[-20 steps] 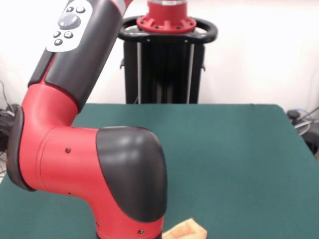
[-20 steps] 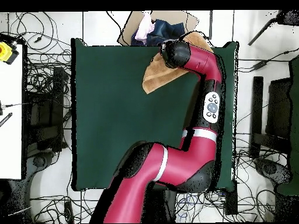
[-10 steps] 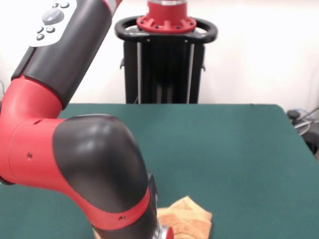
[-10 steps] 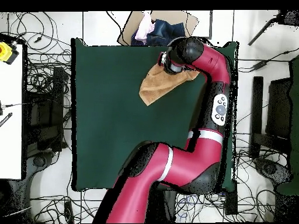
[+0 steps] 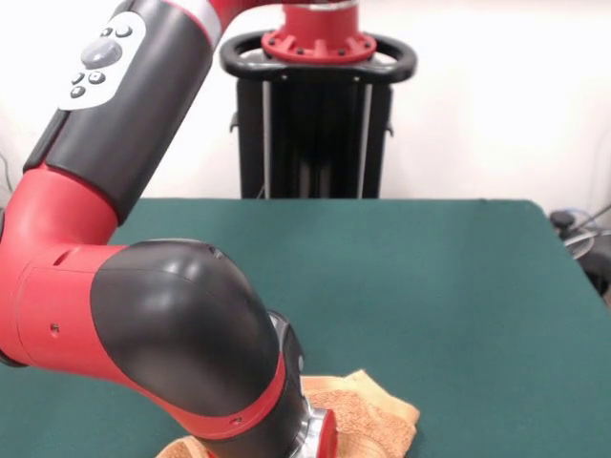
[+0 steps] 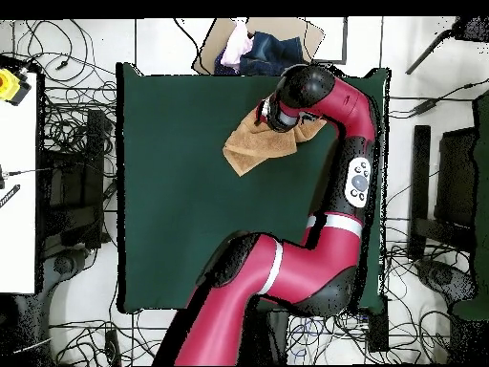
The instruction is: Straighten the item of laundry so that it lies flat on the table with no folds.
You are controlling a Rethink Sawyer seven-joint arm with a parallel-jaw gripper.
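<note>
The item of laundry (image 6: 248, 149), a light orange-tan towel, lies crumpled near the table's (image 6: 181, 210) top edge in the overhead view, with one corner reaching down-left. In the front view the towel (image 5: 372, 415) bunches at the bottom edge, partly behind the arm's black and red wrist housing. My gripper (image 6: 279, 115) points down onto the towel's upper right part. The arm's end covers it from above, so its state is hidden. The green table (image 5: 439, 286) stretches wide around the towel.
A cardboard box with clothes (image 6: 256, 46) sits just past the table's top edge in the overhead view. Cables lie on the floor all round. A white bench (image 6: 17, 191) stands at the left. My arm (image 6: 349, 172) runs along the table's right side.
The towel has been drawn down-left in the overhead view and spreads further out. More of it shows in the front view. The arm's end has moved with it.
</note>
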